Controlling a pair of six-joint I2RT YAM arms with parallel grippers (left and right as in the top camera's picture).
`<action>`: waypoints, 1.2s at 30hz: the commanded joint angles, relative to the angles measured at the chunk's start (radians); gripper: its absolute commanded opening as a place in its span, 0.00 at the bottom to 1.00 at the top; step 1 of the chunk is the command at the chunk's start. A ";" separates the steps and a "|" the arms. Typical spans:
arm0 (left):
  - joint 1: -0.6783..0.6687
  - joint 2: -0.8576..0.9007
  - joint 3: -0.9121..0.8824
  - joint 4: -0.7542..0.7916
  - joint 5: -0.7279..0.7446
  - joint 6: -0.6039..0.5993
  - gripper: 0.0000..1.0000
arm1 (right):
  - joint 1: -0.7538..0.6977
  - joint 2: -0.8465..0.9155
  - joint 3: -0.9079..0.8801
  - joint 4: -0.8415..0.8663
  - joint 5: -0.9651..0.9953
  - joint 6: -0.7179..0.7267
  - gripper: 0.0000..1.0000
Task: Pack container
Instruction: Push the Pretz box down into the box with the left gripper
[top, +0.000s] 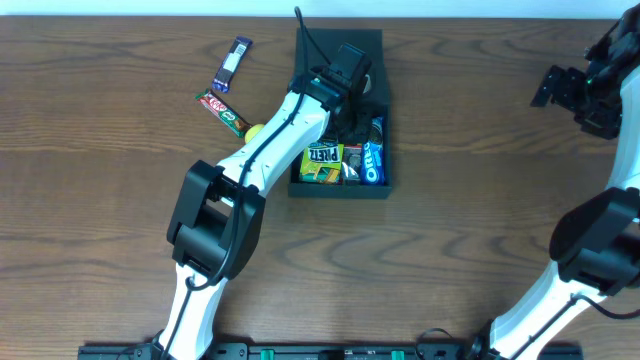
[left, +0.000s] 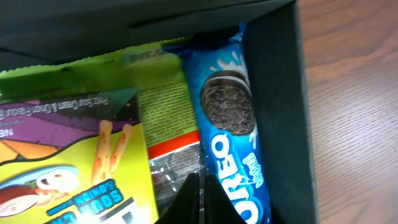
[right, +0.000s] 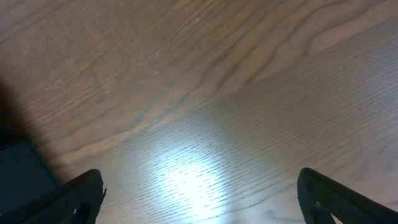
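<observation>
The dark teal container (top: 385, 185) stands at the table's middle back, its flap lid (top: 370, 45) open at the far side. Inside lie a yellow Pretz packet (top: 323, 160), a blue Oreo pack (top: 372, 158) and a dark foil packet (top: 352, 165) between them. My left gripper (top: 355, 120) is inside the box, shut and empty, its tips (left: 203, 190) over the foil packet (left: 174, 165) beside the Oreo pack (left: 230, 130) and the Pretz packet (left: 68, 162). My right gripper (right: 199, 193) is open and empty above bare table, at the far right in the overhead view (top: 560, 88).
A dark blue snack bar (top: 235, 62), a red-and-green KitKat bar (top: 222, 110) and a small yellow item (top: 254, 131) lie on the wooden table left of the container. The container's right wall (left: 283, 106) stands next to the Oreo pack.
</observation>
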 joint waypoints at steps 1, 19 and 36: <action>-0.010 0.012 -0.018 0.011 0.011 -0.001 0.06 | -0.005 0.005 -0.001 0.006 -0.004 -0.008 0.99; -0.023 0.046 -0.055 -0.080 -0.321 -0.015 0.06 | -0.005 0.005 -0.001 0.003 -0.004 -0.016 0.99; 0.004 -0.074 0.236 -0.179 -0.540 -0.016 0.06 | -0.005 0.005 -0.001 0.005 -0.004 -0.016 0.99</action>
